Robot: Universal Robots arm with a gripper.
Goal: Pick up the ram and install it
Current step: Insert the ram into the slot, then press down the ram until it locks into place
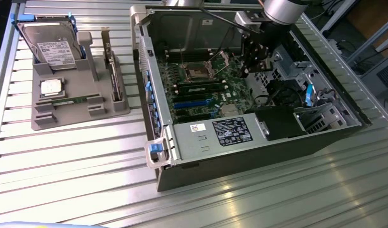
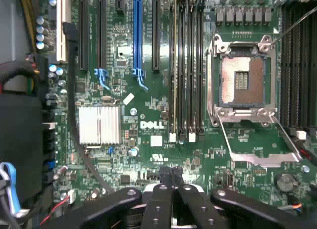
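Above motherboard (image 1: pixel 203 83) inside open computer case (image 1: pixel 245 142): gripper (image 2: pixel 171 182) hovering, fingers pressed together, empty. Ram (image 1: pixel 70 100) lying in gray holder tray (image 1: pixel 80 111) well apart from case, below hard drive (image 1: pixel 51 47).

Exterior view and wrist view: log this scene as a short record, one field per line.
gripper: shut, nothing seen between its fingers
gripper position: inside the open computer case, above the motherboard
ram: lying in the gray holder on the exterior view's left, apart from the gripper
hard drive: standing tilted at the holder's far end
CPU socket: open, with no chip in it
task state: ram not yet picked up
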